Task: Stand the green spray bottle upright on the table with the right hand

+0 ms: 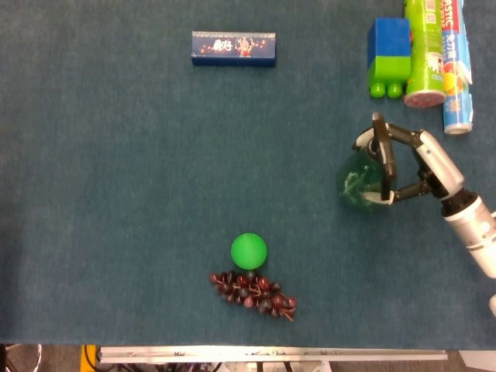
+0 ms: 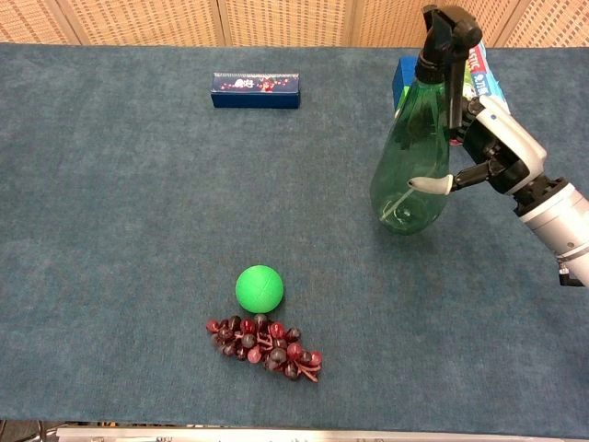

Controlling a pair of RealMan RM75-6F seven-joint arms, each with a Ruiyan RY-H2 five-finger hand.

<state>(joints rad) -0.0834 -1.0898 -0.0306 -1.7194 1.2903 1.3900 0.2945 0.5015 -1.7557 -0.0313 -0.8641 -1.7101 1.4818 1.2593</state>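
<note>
The green spray bottle (image 2: pixel 414 157) stands upright on the blue table, its black trigger head on top. From above, in the head view, the green spray bottle (image 1: pixel 360 182) shows as a round green body under the black nozzle. My right hand (image 2: pixel 492 152) is at its right side, fingers wrapped around the body; in the head view my right hand (image 1: pixel 422 167) holds it from the right. The bottle's base appears to touch the cloth. My left hand is in neither view.
A green ball (image 2: pixel 259 288) and a bunch of dark grapes (image 2: pixel 265 345) lie near the front. A blue box (image 2: pixel 256 89) lies at the back. Blue and green blocks (image 1: pixel 389 56) and two cans (image 1: pixel 434 54) stand behind the bottle at the back right.
</note>
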